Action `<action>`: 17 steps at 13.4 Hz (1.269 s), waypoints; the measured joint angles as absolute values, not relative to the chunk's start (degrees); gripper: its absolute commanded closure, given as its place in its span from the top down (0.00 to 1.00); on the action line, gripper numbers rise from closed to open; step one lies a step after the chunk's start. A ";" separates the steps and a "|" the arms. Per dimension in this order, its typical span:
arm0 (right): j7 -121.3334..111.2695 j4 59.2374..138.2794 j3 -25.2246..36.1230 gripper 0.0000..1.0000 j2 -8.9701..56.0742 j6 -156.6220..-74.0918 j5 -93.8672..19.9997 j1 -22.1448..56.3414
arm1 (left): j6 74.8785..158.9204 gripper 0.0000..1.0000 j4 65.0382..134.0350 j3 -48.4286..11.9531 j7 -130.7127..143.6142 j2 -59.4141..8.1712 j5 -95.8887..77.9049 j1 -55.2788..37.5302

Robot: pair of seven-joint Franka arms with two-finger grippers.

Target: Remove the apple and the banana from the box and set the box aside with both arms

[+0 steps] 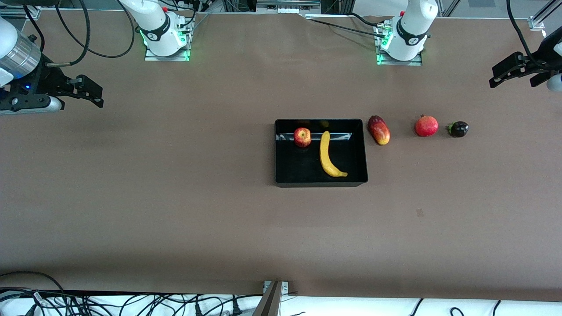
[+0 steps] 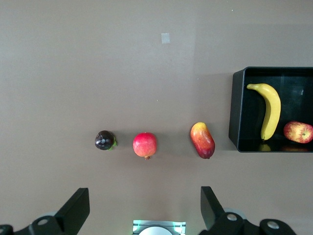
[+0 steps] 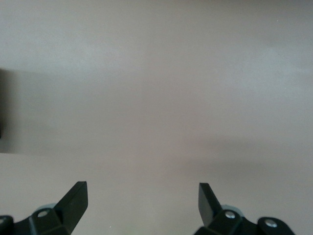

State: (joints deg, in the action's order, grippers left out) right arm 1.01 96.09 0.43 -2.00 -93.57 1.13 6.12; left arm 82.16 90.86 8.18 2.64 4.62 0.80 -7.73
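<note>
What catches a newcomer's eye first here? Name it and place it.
The black bin in mid-table, holding the yellow banana and the apple. Beside it, toward the left arm's end, lie a mango, a pomegranate and a dark round fruit. The left gripper and right gripper wait open over the table ends.

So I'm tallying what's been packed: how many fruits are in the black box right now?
2. The apple lies in the box near its wall farthest from the front camera; the banana lies beside it, toward the left arm's end. None appear hidden.
</note>
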 measured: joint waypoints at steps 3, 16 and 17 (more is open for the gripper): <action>1.01 96.09 0.43 1.00 -2.00 -93.57 1.13 6.12 | 82.14 1.00 90.86 8.17 3.83 4.61 0.79 -7.73; 1.01 96.04 0.43 1.00 -1.97 -93.58 1.13 6.11 | 112.39 1.00 93.15 -10.17 66.78 -24.09 -1.82 -14.87; 1.01 96.04 0.43 1.00 -1.97 -93.58 1.13 6.12 | 114.62 1.00 93.07 -10.21 70.87 -26.21 -1.81 -16.37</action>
